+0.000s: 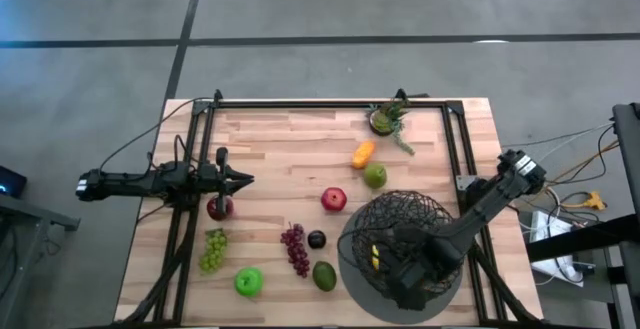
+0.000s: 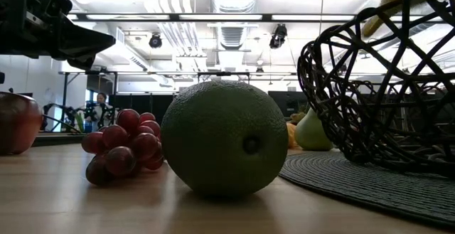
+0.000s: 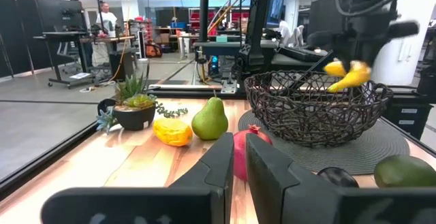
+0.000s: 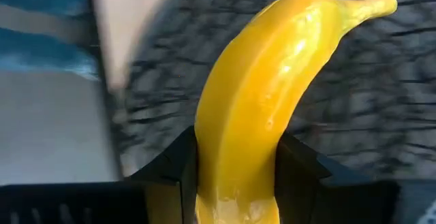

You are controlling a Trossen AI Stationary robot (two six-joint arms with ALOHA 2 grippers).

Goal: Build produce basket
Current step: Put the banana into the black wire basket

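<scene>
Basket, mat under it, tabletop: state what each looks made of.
Basket: dark brown wire, apparently, bent into an open see-through mesh, matte. Mat: grey and round, seemingly woven fibre, with fine concentric ribs. Tabletop: pale wood in glued strips, butcher-block style, with visible grain and a smooth satin finish.

high view: straight down over the whole table (image 1: 300, 134)
low view: tabletop level, close to avocado (image 2: 224, 136)
wrist views: both see basket (image 3: 313, 108)
</scene>
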